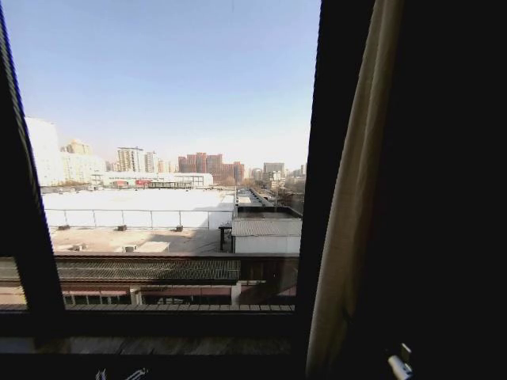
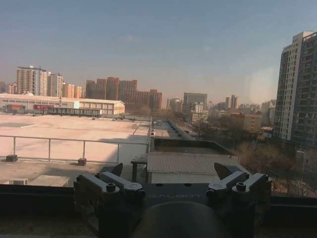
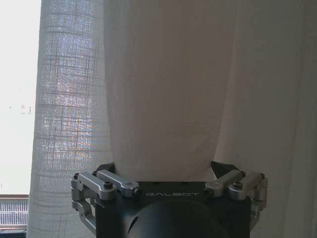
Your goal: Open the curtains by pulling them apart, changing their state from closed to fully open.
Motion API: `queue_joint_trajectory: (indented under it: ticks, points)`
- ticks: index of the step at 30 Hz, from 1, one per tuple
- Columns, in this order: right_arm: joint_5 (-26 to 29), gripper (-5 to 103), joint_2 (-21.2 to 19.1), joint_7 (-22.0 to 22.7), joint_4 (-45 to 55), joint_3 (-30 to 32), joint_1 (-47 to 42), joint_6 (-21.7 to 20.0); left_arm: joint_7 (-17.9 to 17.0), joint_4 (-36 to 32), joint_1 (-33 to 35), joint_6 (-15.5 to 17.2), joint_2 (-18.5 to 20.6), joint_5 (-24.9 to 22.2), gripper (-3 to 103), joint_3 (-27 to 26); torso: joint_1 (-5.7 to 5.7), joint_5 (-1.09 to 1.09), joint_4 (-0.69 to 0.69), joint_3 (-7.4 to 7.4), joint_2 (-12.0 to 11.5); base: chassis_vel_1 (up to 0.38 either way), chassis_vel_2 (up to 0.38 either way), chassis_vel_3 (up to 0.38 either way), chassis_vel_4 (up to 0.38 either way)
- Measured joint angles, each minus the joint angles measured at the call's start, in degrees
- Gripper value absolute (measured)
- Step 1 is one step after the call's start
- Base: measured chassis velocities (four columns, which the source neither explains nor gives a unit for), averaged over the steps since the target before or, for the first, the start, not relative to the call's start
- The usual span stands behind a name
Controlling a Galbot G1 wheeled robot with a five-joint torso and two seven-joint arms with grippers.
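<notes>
The right gripper (image 3: 166, 171) has its fingers spread wide, a bunched fold of the curtains (image 3: 163, 94) sitting between them; whether the pads actually touch the fabric cannot be told. In the head view the curtain (image 1: 352, 198) hangs gathered as a narrow beige strip just right of a dark window frame bar (image 1: 317, 158), the glass to the left uncovered over rooftops. The left gripper (image 2: 171, 178) is open too, holding nothing, pointed at the bare window and the city beyond.

Bunched curtain (image 3: 163, 99) fills the right hand (image 3: 166, 171); left hand (image 2: 171, 178) faces bare glass
</notes>
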Motion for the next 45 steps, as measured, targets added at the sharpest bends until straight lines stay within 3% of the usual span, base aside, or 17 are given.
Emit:
queue_joint_trajectory:
  ticks: [3, 8, 9, 12, 14, 16, 18, 20, 23, 25, 31, 45]
  points:
    - [0.89, 101, -0.36, 0.0, -0.45, -0.7, 1.13, 0.01, -0.59, -0.56, -0.22, 0.75, -0.05, 0.16, 100, 0.25, 0.0, 0.0, 0.0, 0.0, 0.0, 0.0, 0.0, 0.0, 0.0]
    - [2.18, 80, -0.85, -0.12, 0.76, -0.64, 0.52, 0.09, -0.87, -1.0, -0.34, 1.4, -0.37, 0.55, 100, 0.52, 0.0, 0.0, -0.01, 0.0, 0.0, 0.0, 0.0, 0.0, 0.0]
    - [2.18, 80, -0.85, -0.12, 0.76, -0.64, 0.52, 0.09, -0.87, -1.0, -0.34, 1.4, -0.37, 0.55, 100, 0.52, 0.0, 0.0, -0.01, 0.0, 0.0, 0.0, 0.0, 0.0, 0.0]
    - [3.04, 65, -1.64, -0.16, 1.58, -0.09, -0.18, 0.16, -0.88, -1.04, 0.04, 1.44, -1.11, 1.12, 100, 0.64, 0.0, 0.0, -0.01, -0.01, 0.0, 0.0, 0.0, 0.0, 0.0]
    - [3.16, 65, -1.77, -0.16, 1.63, -0.01, -0.24, 0.17, -0.88, -1.05, 0.08, 1.44, -1.18, 1.19, 100, 0.69, 0.0, 0.0, -0.01, -0.01, 0.0, 0.0, 0.0, 0.0, 0.0]
    - [3.56, 48, -2.29, -0.17, 1.86, 0.34, -0.44, 0.18, -0.88, -1.17, 0.15, 1.44, -1.27, 1.35, 100, 0.84, 0.0, 0.0, -0.01, -0.01, 0.0, 0.0, 0.0, 0.0, 0.0]
    - [3.74, 48, -2.47, -0.18, 1.95, 0.46, -0.51, 0.18, -0.88, -1.25, 0.13, 1.46, -1.27, 1.36, 100, 0.88, 0.0, 0.0, -0.01, -0.01, 0.0, 0.0, 0.0, 0.0, 0.0]
    - [3.98, 37, -2.72, -0.18, 2.15, 0.67, -0.7, 0.19, -0.88, -1.35, 0.03, 1.52, -1.25, 1.39, 100, 0.94, 0.0, 0.0, 0.0, 0.0, 0.0, 0.0, 0.0, 0.0, 0.0]
    - [4.13, 31, -2.78, -0.19, 2.42, 0.88, -0.94, 0.19, -0.88, -1.44, -0.03, 1.59, -1.22, 1.39, 100, 1.01, 0.0, 0.0, -0.01, -0.01, 0.0, 0.0, 0.0, 0.0, 0.0]
    - [4.32, 20, -2.78, -0.19, 3.0, 1.37, -1.57, 0.2, -0.88, -1.58, 0.01, 1.68, -1.38, 1.43, 100, 1.12, 0.0, 0.0, -0.01, -0.01, 0.0, 0.0, 0.0, 0.0, 0.0]
    - [5.07, 2, -3.35, -0.2, 3.93, 2.62, -2.58, 0.21, -0.85, -1.44, 0.24, 1.67, -1.71, 1.71, 100, 1.21, 0.0, 0.0, 0.0, -0.01, 0.0, 0.0, 0.0, 0.0, 0.0]
    - [8.57, 0, -6.27, 0.62, 0.94, 8.81, -4.47, 0.32, -0.51, -1.0, 0.28, 1.16, -2.41, 2.07, 100, 1.84, 0.0, 0.0, -0.01, -0.01, 0.01, 0.0, 0.0, 0.0, 0.0]
